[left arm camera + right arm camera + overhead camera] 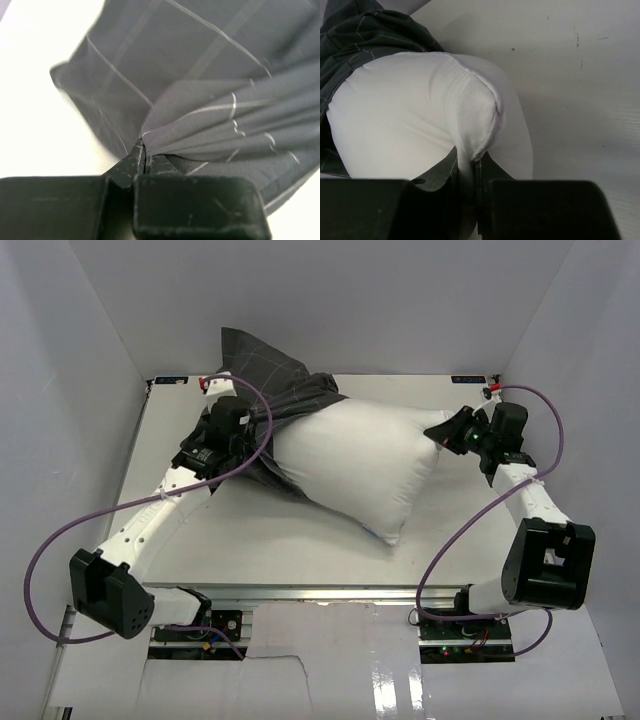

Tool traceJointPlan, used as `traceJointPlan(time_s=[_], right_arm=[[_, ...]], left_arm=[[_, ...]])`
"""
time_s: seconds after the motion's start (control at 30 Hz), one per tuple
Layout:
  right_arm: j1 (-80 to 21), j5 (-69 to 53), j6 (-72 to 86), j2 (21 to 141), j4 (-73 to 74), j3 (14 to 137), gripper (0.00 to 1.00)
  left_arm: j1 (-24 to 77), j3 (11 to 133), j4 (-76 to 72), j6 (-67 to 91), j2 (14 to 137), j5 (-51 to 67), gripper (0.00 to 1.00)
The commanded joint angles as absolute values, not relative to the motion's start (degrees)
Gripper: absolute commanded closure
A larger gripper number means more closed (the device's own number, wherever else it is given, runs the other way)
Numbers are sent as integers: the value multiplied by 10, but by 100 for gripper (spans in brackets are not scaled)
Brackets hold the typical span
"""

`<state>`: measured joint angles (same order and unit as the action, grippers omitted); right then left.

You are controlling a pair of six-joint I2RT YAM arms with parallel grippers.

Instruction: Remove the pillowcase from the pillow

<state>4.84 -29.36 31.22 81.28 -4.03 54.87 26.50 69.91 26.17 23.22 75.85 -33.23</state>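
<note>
Top view: pillow (pixel 350 465) lies diagonally mid-bench (pixel 300 550), mostly bare. Pillowcase (pixel 280 375) is bunched over the pillow's far-left end, and its loose part rises toward the back wall. Left tool (pixel 258 440) sits at the pillowcase beside the pillow's left side. Right tool (pixel 442 433) sits at the pillow's right corner.

Left wrist view: left tool (pixel 145 160) is clamped on a fold of pillowcase (pixel 200 75), with pleats fanning out from the pinch.

Right wrist view: right tool (pixel 475 165) is pinched tight on a corner of the pillow (pixel 405 125). Pillowcase (pixel 355 35) shows at upper left, wrapping the pillow's far end.
</note>
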Motion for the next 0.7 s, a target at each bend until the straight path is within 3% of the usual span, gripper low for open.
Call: traceJointPlan(time_s=[0.0, 0.1, 0.27, 0.43, 0.5, 0.53, 0.57, 0.63, 0.67], right_arm=[[132, -271, 323, 799, -87, 542, 92], [150, -249, 330, 774, -88, 527, 92], [151, -262, 340, 767, -105, 526, 92], [76, -311, 267, 816, -46, 595, 92], [25, -298, 221, 845, 2, 647, 91], [14, -289, 214, 851, 22, 656, 83], [1, -273, 209, 853, 32, 665, 54], [0, -256, 203, 846, 44, 670, 31], [0, -251, 199, 836, 53, 674, 9]], left_arm=[[201, 736, 261, 210, 704, -495, 100], [164, 776, 263, 180, 726, -502, 100], [137, 755, 275, 192, 762, -412, 100], [138, 673, 215, 218, 727, -147, 100], [141, 663, 213, 240, 725, -99, 100], [147, 661, 213, 243, 729, -87, 98], [150, 658, 213, 250, 730, -87, 98], [156, 651, 213, 263, 730, -107, 100], [156, 649, 211, 268, 730, -117, 100]])
